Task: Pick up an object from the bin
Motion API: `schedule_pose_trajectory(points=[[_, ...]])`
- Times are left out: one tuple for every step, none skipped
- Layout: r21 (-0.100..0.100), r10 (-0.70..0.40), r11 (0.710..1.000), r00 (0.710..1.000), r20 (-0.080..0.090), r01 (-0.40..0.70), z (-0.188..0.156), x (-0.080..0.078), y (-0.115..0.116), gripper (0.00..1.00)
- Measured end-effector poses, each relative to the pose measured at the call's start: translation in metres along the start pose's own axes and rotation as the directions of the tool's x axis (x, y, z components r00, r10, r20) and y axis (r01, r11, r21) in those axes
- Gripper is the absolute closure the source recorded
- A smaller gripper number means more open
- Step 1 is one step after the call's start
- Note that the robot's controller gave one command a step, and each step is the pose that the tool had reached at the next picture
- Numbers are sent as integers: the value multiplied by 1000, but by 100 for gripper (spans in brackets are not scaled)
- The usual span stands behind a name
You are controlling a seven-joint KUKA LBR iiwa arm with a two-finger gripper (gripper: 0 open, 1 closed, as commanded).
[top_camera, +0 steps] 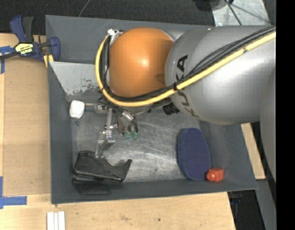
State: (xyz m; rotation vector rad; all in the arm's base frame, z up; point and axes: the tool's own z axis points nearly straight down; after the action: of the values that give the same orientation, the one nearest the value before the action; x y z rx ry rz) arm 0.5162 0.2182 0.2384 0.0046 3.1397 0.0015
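1. Camera view: the silver arm reaches in from 3 o'clock over the grey metal bin. Its orange cover, ringed by a yellow cable, hangs over the bin's upper middle.
2. Camera view: the gripper points down near the bin floor, just left of centre. How far the claw stands open cannot be told, nor whether it has hold of anything.
3. Camera view: the small green tips just beside the gripper, at its 3 o'clock, are part of the arm's own tool. The black wedge-shaped object is the nearest thing to the claw.
4. Camera view: a black wedge-shaped object lies at the bin's 7 o'clock, near the gripper and below it.
5. Camera view: a white block sits at the bin's 9 o'clock, against the left wall.
6. Camera view: a blue oval pad lies at the bin's 4 o'clock, well apart from the gripper. A small red ball rests at its lower right end.
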Motion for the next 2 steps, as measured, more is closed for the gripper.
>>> schedule_pose_trajectory(points=[[-2,-45,999,999,5,45,135,18,-29,0],[10,-39,999,999,-10,39,138,20,-36,100]])
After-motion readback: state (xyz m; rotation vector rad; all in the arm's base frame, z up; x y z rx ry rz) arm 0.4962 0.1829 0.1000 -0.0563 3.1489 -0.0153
